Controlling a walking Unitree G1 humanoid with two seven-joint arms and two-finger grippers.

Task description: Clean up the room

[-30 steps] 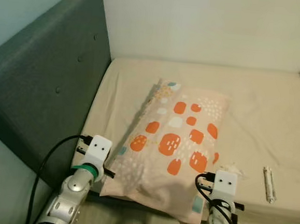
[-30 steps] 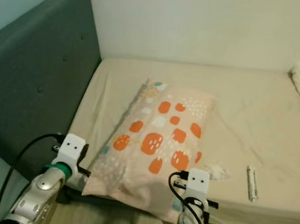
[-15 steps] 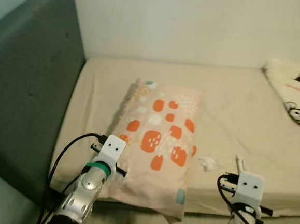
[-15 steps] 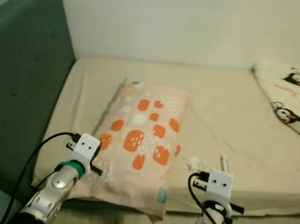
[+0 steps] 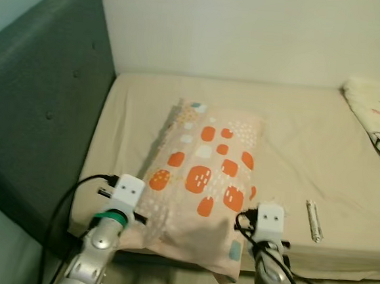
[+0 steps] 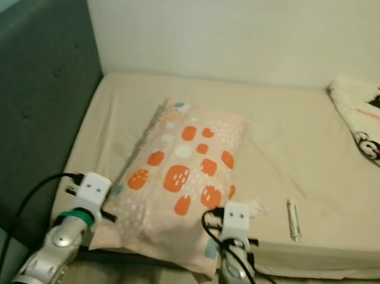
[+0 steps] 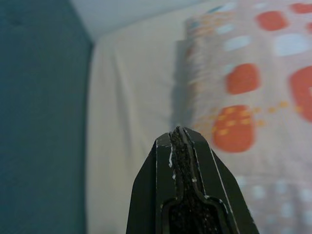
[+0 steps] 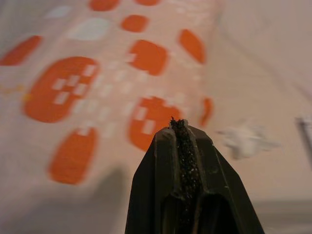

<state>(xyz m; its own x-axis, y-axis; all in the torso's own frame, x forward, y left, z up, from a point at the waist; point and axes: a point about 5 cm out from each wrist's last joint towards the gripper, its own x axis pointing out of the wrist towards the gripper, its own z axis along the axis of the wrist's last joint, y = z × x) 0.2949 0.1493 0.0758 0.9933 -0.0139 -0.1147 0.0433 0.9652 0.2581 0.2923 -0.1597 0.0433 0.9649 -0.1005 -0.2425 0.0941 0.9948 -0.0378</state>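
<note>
A pillow (image 5: 203, 182) with orange blotches lies at an angle across the middle of the frame on the bed (image 5: 308, 145), its near corner hanging over the front edge. The left gripper (image 7: 181, 134) sits at the lower left beside the pillow's near corner, its fingers pressed together with nothing between them. The right gripper (image 8: 178, 126) sits at lower centre just right of the pillow's overhanging end, likewise closed on nothing.

With both pairs of fingers pinched together, a reach for the pillow would only shove it, and the overhanging corner could slide off the bed. A sweep to the right could also knock the small tube (image 5: 313, 221) lying near the front edge onto the floor.

The right wrist view picks out a crumpled white scrap (image 8: 243, 140), possibly tissue, just beside the pillow; in the head views the right arm mostly covers it. The head views take in the grey headboard (image 5: 41, 104) and they alone show the patterned blanket (image 5: 379, 117) at the far right.
</note>
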